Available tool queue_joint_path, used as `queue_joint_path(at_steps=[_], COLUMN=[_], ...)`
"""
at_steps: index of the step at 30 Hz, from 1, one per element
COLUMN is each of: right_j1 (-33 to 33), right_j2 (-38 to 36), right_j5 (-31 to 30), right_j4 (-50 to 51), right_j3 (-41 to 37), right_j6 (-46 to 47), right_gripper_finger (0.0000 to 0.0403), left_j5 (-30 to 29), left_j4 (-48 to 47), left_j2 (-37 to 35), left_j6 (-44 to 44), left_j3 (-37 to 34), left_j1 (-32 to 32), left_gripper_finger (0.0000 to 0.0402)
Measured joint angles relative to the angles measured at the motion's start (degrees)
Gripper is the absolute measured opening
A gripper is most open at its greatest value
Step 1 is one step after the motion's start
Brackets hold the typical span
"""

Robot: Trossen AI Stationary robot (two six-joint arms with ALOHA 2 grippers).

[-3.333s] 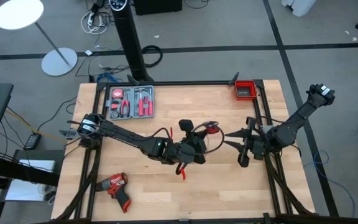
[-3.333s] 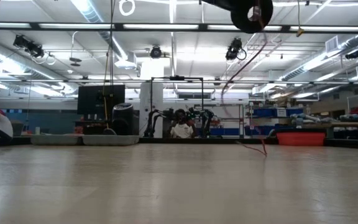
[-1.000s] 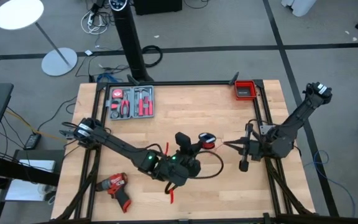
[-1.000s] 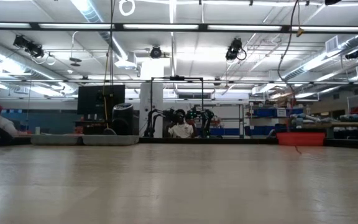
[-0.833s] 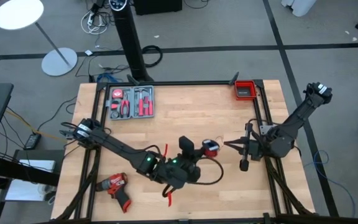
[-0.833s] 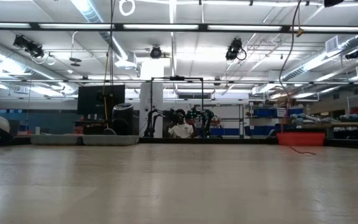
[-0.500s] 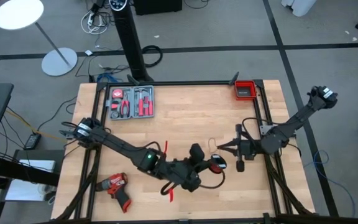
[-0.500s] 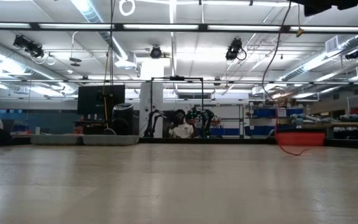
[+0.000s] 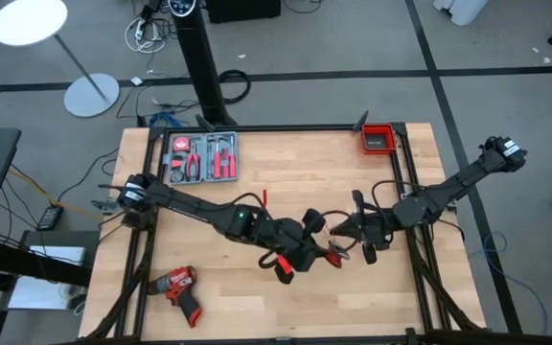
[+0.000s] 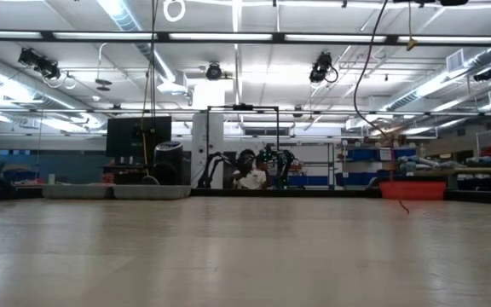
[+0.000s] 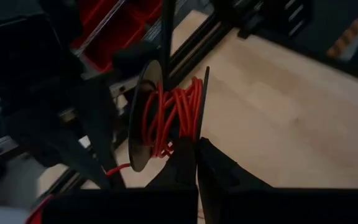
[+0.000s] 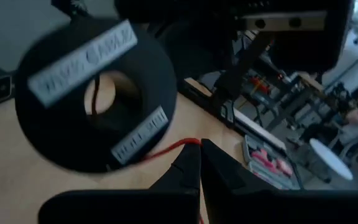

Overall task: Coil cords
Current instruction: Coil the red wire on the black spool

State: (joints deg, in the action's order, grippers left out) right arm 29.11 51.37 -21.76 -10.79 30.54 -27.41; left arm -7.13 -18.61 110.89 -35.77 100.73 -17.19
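A black spool (image 11: 166, 112) wound with the thin red wire (image 11: 173, 115) hangs above the table's middle (image 9: 333, 252), between my two grippers. My left gripper (image 11: 196, 158) reaches it from the table's left and is shut on it. My right gripper (image 12: 199, 158) comes from the right (image 9: 339, 233), facing the spool's labelled flange (image 12: 92, 93), and is shut on the red wire. A short free length of red wire (image 10: 401, 205) dangles just above the table. A thin black cable (image 9: 382, 188) loops beside the right arm; its ends are hidden. My left gripper pinches the rim of one spool flange (image 11: 202, 127) between its two fingers, which come from the table's left, slanting a little down. The spool is lifted clear of the table, its axle about level. My right gripper pinches the red wire (image 12: 178, 147) between its fingertips, a short way from where it leaves the spool. The fingers come about level from the table's right. The wire runs in a gentle curve from the spool to the fingers.
A grey tray of red-handled tools (image 9: 202, 158) lies at the far left, a red bin (image 9: 378, 139) at the far right corner, a red drill (image 9: 177, 287) at the near left. Bare wood lies at the far middle and near right.
My left gripper has swung toward the table's near edge and turned at the wrist, carrying the spool along, clear of the table. My right gripper has swung toward the table's left, closing on the spool, now shut on the wire.
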Motion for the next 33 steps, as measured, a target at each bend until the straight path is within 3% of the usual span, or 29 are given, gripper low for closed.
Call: queue_joint_path(at_steps=[13, 16, 23, 27, 33], right_j1=[-1.19, -1.09, -1.00, 0.87, 4.53], right_j2=[0.07, 0.07, -0.23, -2.76, -7.39], right_j5=[0.29, -3.85, -5.87, -6.94, -10.83], right_j4=[0.89, 0.55, 3.17, 3.68, 9.67], right_j3=[2.21, 2.21, 2.32, 2.39, 2.43], right_j6=[-8.97, -11.94, -16.08, -14.43, -12.89], right_gripper_finger=[0.0000, 0.0000, 0.0000, 0.0000, 0.0000], left_j5=[15.72, 18.49, 18.80, 14.46, 15.79], left_j4=[-0.60, -0.63, -0.63, -0.01, -0.24], left_j2=[-0.07, -0.07, 0.04, -0.46, -1.42], left_j6=[9.29, 10.42, 7.69, 6.62, 4.72], left_j3=[0.13, 0.13, 0.07, 0.07, 0.02], left_j1=[6.30, 6.92, 6.36, 6.04, 5.90], left_gripper_finger=[0.0000, 0.0000, 0.0000, 0.0000, 0.0000])
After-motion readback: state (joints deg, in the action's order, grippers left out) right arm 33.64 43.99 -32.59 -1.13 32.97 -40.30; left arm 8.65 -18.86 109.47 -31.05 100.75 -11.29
